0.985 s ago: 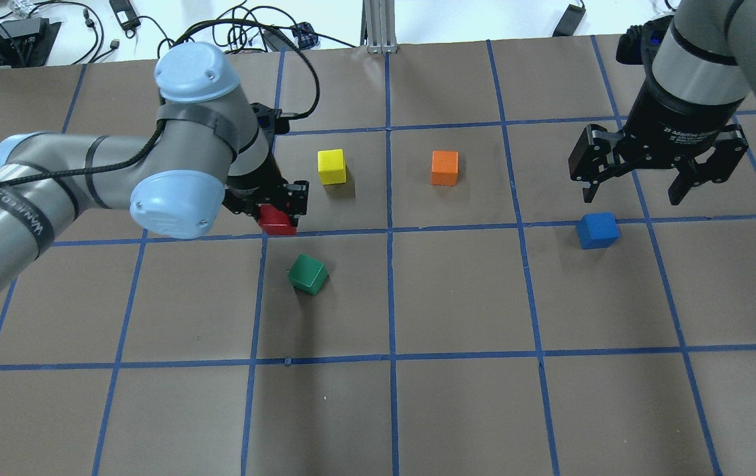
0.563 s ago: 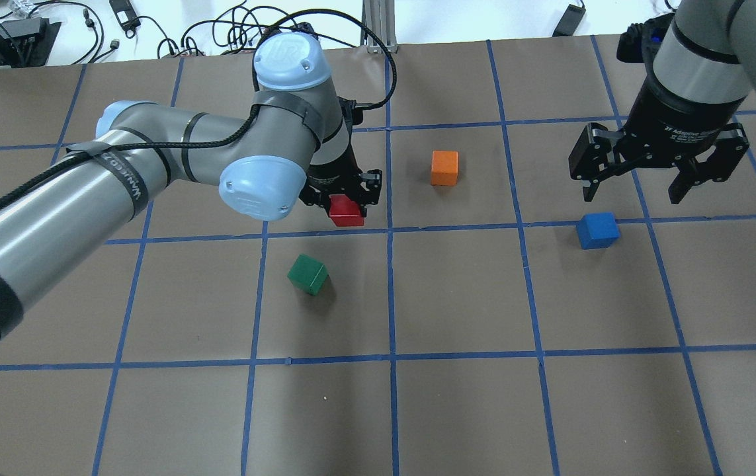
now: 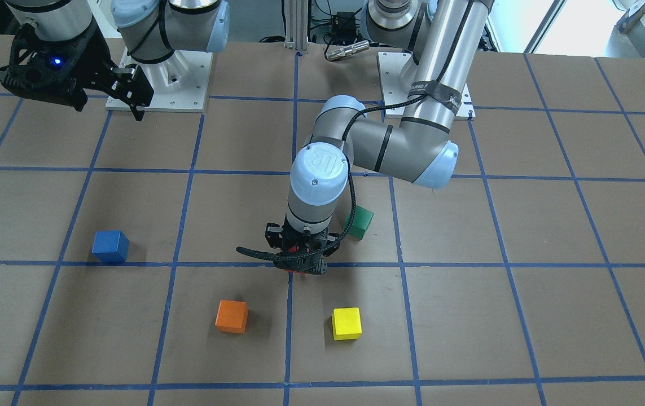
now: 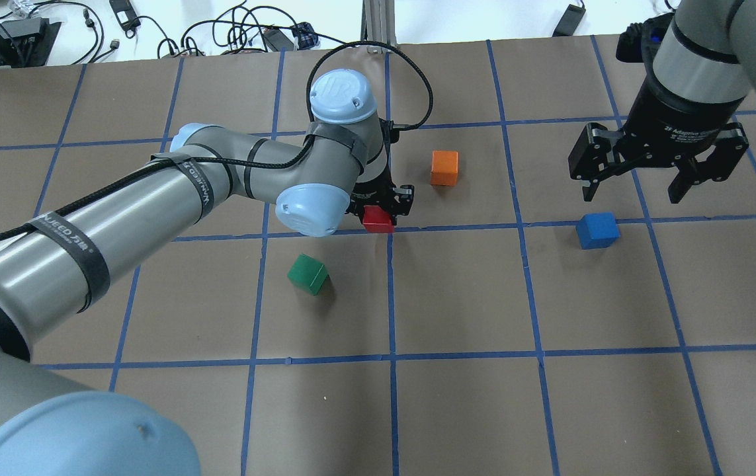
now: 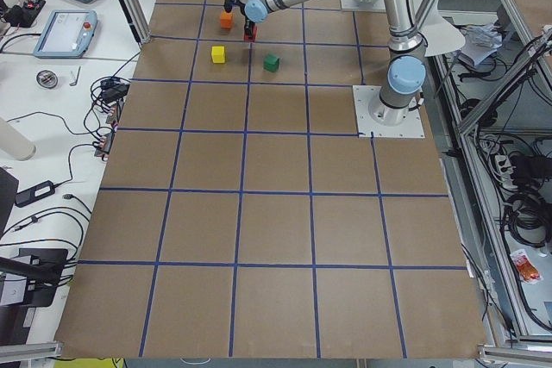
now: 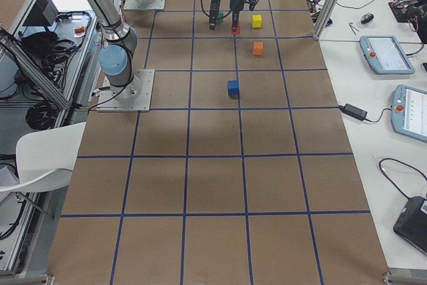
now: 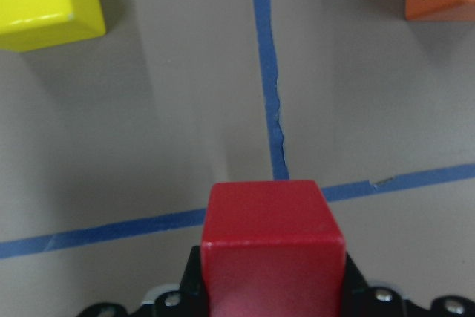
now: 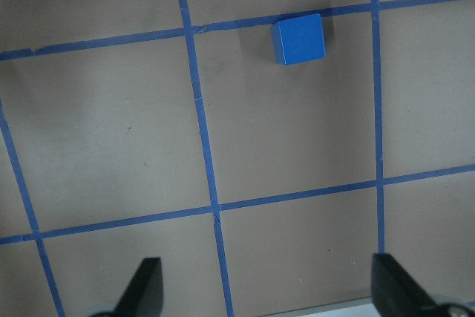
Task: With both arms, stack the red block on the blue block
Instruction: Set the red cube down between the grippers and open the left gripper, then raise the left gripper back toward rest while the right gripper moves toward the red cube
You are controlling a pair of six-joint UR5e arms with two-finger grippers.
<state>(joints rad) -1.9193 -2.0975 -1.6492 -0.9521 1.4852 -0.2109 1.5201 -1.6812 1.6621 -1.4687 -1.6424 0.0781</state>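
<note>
My left gripper (image 4: 379, 210) is shut on the red block (image 4: 378, 219) and holds it above a tape crossing near the table's middle. The block fills the bottom of the left wrist view (image 7: 273, 246) and barely shows in the front view (image 3: 295, 248). The blue block (image 4: 597, 230) sits on the table to the right; it also shows in the front view (image 3: 110, 246) and the right wrist view (image 8: 298, 38). My right gripper (image 4: 635, 187) is open and empty, hanging high above the table just behind the blue block.
An orange cube (image 4: 444, 168) sits just right of the held red block. A green cube (image 4: 309, 274) lies nearer the robot, to the left. A yellow cube (image 3: 346, 323) is hidden under the left arm in the overhead view. Blue tape lines grid the brown table.
My left arm has carried the red block to the right, from beside the yellow cube to the centre tape line near the orange cube. The right arm and blue block have not moved.
</note>
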